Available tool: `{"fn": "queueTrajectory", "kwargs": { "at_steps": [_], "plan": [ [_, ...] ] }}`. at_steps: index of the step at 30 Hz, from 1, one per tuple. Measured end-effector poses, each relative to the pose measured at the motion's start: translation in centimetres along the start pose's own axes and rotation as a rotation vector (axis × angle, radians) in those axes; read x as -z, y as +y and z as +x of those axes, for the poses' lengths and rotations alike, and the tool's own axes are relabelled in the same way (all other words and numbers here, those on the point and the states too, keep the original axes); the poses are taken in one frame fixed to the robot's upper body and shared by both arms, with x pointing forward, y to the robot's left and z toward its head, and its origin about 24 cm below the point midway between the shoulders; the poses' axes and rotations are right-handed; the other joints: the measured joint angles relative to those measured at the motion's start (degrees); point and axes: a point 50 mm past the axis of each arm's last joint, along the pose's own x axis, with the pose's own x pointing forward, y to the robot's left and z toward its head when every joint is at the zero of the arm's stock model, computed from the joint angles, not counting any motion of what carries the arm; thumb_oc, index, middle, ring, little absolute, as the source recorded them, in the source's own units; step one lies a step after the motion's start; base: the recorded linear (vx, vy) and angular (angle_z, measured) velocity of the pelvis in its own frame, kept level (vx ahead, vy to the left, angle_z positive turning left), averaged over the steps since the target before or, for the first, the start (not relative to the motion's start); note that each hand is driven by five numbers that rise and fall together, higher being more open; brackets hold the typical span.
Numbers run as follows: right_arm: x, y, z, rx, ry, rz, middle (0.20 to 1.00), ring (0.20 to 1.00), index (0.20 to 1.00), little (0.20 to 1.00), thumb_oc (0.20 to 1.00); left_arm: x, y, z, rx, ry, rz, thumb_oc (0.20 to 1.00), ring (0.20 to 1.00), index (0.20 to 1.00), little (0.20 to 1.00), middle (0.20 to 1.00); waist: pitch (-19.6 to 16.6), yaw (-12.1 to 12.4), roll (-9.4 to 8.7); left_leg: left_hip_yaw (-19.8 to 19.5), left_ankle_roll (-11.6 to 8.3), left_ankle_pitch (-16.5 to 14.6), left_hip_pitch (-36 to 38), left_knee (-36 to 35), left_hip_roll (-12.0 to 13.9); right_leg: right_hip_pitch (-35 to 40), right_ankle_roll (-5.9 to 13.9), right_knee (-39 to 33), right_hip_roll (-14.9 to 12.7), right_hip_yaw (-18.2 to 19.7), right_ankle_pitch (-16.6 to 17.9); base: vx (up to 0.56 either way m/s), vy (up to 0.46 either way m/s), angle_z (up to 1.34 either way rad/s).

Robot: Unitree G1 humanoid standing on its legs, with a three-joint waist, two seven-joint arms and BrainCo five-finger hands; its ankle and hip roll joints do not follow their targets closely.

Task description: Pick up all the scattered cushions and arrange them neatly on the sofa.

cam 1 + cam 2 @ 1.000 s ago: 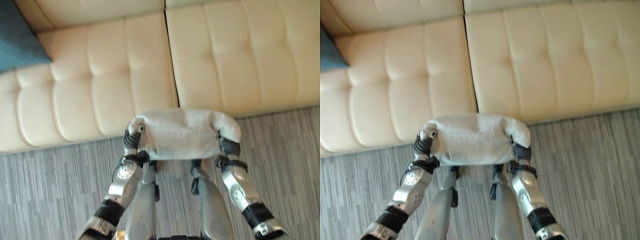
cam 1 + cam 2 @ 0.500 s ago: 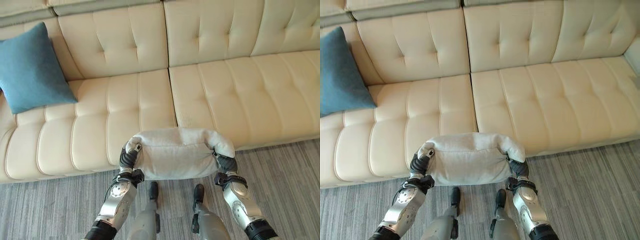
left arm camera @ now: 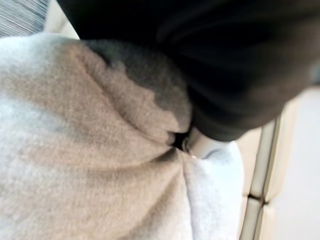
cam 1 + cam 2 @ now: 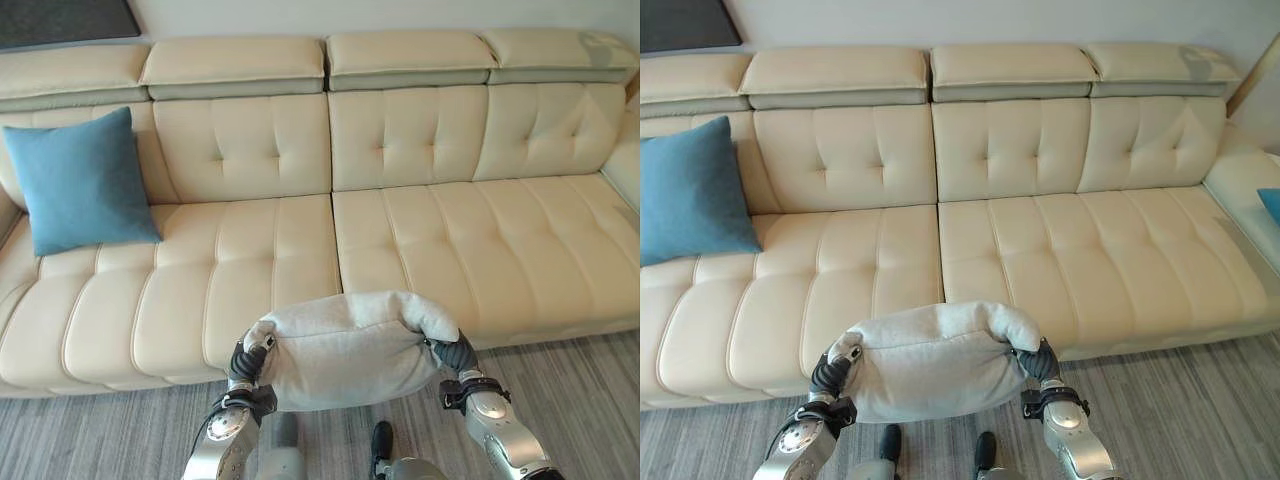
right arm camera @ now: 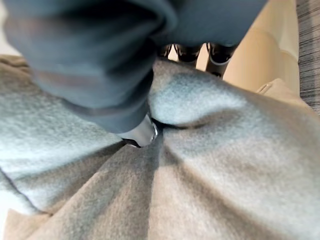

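Grey cushion (image 4: 345, 350) held up between both hands, above the striped floor (image 4: 580, 370) and just in front of the sofa's front edge, roughly level with the seam between the two middle seats. Left hand (image 4: 247, 362) grips the cushion's left end, a silver finger showing at the top corner and the fabric bunched around it; in the left wrist view the cloth (image 3: 90, 150) puckers into a deep fold where a finger presses in under the dark cover, so the hand is closed on the cushion. Right hand (image 4: 455, 355) clamps the right end the same way; the right wrist view shows the fabric (image 5: 210, 165) creased into a fold at a silver fingertip (image 5: 142, 134), with dark tips of other fingers curled over the cushion's far edge. Cushion sags slightly in the middle, top edge rounded over. Beyond it, cream sofa (image 4: 430, 250) with tufted seats and backs. Blue cushion (image 4: 82, 180) stands upright against the backrest near the sofa's left end. A small patch of another blue thing (image 4: 1270, 203) shows on the sofa's right-hand section at the edge of the right eye view; cannot tell what it is.
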Motion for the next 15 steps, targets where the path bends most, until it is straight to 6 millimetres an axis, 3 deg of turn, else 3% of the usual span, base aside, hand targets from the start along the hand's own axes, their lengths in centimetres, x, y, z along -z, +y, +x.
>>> {"fn": "queueTrajectory", "kwargs": {
  "at_steps": [1, 6, 9, 10, 11, 12, 13, 14, 15],
  "plan": [
    [0.0, -0.1, 0.0, 0.000, -0.001, -0.011, 0.200, 0.200, 0.200, 0.200, 0.200, 0.5, 0.1, 0.0, -0.007, 0.023, 0.001, 0.200, 0.200, 0.200, 0.200, 0.200, 0.07, 1.00, -0.13, -2.11, -0.13, 0.27, -0.41, 0.57, -2.02, 0.13, -0.07, 0.06, -0.46, 0.04, -0.06, 0.17, 0.004, 0.05],
    [-0.2, -0.7, 0.1, 0.027, -0.005, -0.009, 0.200, 0.200, 0.200, 0.200, 0.200, 0.3, -0.6, 0.5, 0.020, 0.033, 0.012, 0.200, 0.200, 0.200, 0.200, 0.200, -0.51, -0.98, 2.84, 5.35, 1.56, -1.73, -1.09, -12.90, -4.59, -0.71, -0.06, -1.48, -0.60, -4.65, -0.08, 0.19, 0.084, 0.34],
    [-0.1, -0.6, 0.1, 0.036, 0.003, -0.013, 0.200, 0.200, 0.200, 0.200, 0.200, 0.0, -0.7, 0.8, 0.020, 0.024, 0.014, 0.200, 0.200, 0.200, 0.200, 0.200, -0.59, -1.10, 2.81, 5.37, 2.24, -1.60, -0.17, -15.86, -5.12, -1.48, 1.49, -1.37, -0.79, -3.74, -0.82, 0.39, 0.238, -0.02],
    [-0.2, -0.7, 0.1, 0.039, -0.001, -0.015, 0.200, 0.200, 0.200, 0.200, 0.200, 0.0, -0.7, 0.7, 0.022, 0.022, 0.015, 0.200, 0.200, 0.200, 0.200, 0.200, -0.70, -0.99, 2.93, 5.45, 3.35, -0.79, -0.02, -16.32, -5.54, -1.71, 2.19, -0.73, -0.90, -2.28, -1.20, 0.44, 0.459, -0.18],
    [-0.2, 0.0, 0.1, 0.038, -0.004, -0.002, 0.200, 0.200, 0.200, 0.200, 0.200, -0.3, -0.3, 0.9, 0.015, 0.014, 0.035, 0.200, 0.200, 0.200, 0.200, 0.200, -1.35, -2.30, 1.43, 7.08, 5.07, -0.59, 2.79, -18.02, -9.03, -1.85, 5.37, 2.85, -4.70, 0.77, -3.78, 0.37, 0.460, -0.12],
    [-0.2, 0.1, 0.1, 0.036, -0.004, 0.002, 0.200, 0.200, 0.200, 0.200, 0.200, -0.4, -0.2, 0.9, 0.013, 0.011, 0.040, 0.200, 0.200, 0.200, 0.200, 0.200, -1.59, -2.40, 1.09, 7.41, 5.59, -0.94, 3.19, -18.03, -9.64, -1.93, 5.91, 3.81, -5.46, 1.05, -4.15, 0.33, 0.455, -0.60],
    [-1.1, 0.3, 0.4, 0.034, -0.034, 0.008, 0.200, 0.200, 0.200, 0.200, 0.200, -0.8, -0.4, 1.1, 0.018, -0.003, 0.065, 0.200, 0.200, 0.200, 0.200, 0.200, -0.54, -1.30, 1.79, 10.68, 12.79, -2.29, 4.61, -15.24, -9.80, -11.56, 9.45, 24.89, -7.54, 3.86, -7.80, 0.08, 0.144, -0.71],
    [-1.1, 0.9, 0.4, 0.029, -0.030, 0.019, 0.200, 0.200, 0.200, 0.200, 0.200, -0.7, 0.0, 1.0, 0.006, 0.000, 0.078, 0.200, 0.200, 0.200, 0.200, 0.200, -0.76, -1.45, 2.04, 11.93, 12.75, -1.99, 6.74, -16.06, -9.96, -14.96, 9.59, 31.47, -8.67, 4.01, -9.53, 0.16, 0.159, -0.73],
    [-0.7, 1.2, 0.1, 0.022, -0.020, 0.023, 0.200, 0.200, 0.200, 0.200, 0.200, -0.7, 0.4, 1.0, -0.003, -0.003, 0.089, 0.200, 0.200, 0.200, 0.200, 0.200, -0.98, -2.12, 1.92, 11.76, 12.83, -3.07, 7.72, -15.72, -10.10, -15.60, 9.68, 33.21, -9.20, 3.95, -9.80, 0.15, 0.114, -0.19]
  ]
}}
